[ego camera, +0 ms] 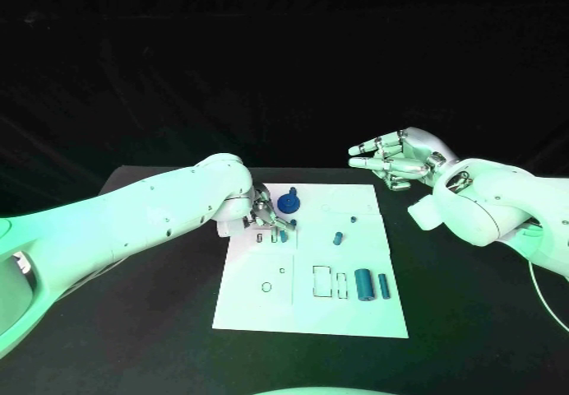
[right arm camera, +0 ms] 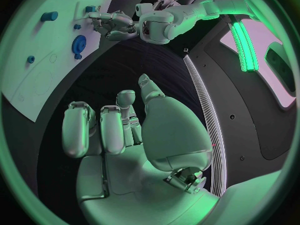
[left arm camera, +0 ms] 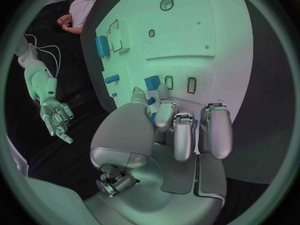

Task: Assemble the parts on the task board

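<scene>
While the flat white rectangular task board [ego camera: 311, 284] is lying mid-table in the head view, the left hand [ego camera: 268, 216] is hovering over its far left part, fingers curled beside a blue gear-shaped part [ego camera: 289, 202]; whether it is grasping anything I cannot tell. Two blue cylinders [ego camera: 372, 285] are resting near the board's near right corner. Off the board's far right corner, the right hand [ego camera: 399, 159] is hovering released, fingers apart.

From the left wrist, silver fingers [left arm camera: 182, 135] are hovering over the board beside a blue block [left arm camera: 152, 82].

From the right wrist, smooth fingers [right arm camera: 112, 130] are spreading, holding nothing.
</scene>
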